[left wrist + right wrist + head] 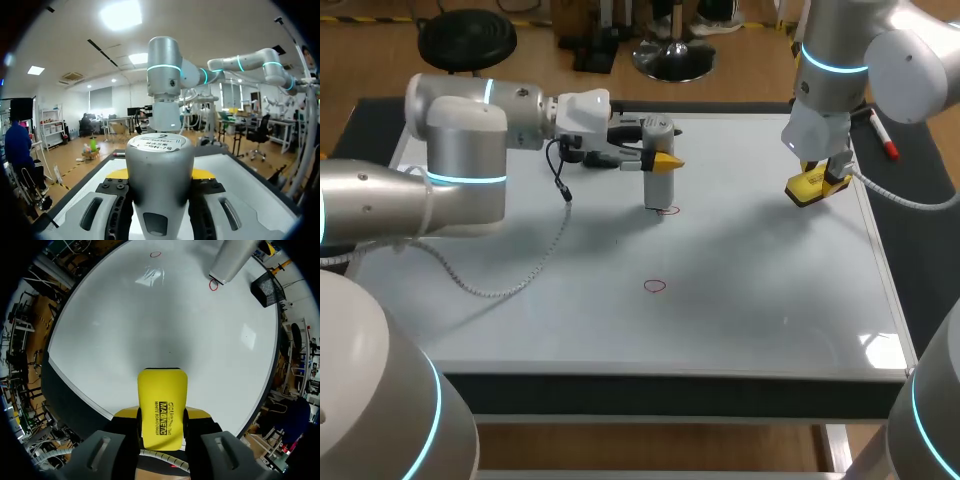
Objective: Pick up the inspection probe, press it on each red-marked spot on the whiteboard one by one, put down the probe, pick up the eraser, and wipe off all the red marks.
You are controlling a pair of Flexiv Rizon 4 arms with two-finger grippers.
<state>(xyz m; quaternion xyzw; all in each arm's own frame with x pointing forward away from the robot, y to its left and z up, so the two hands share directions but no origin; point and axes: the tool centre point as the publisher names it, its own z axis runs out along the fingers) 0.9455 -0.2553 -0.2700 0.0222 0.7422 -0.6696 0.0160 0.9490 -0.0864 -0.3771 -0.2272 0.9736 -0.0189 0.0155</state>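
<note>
From above, the inspection probe (660, 170) stands upright, clamped in the left gripper (666, 160), its tip at one red mark (668, 211) on the whiteboard (740, 310); the left wrist shows fingers (118, 174) squeezing its grey body; the right wrist shows the right gripper (161, 413) clamped on the yellow eraser (161, 395) above the board.

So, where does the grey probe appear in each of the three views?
Head view: probe upright in the left pincer, on the whiteboard's far middle.
Left wrist view: close up, clamped in the left pincer.
Right wrist view: far ahead of the eraser.
Shared landmark: red circle at its tip (head, right wrist).
</note>
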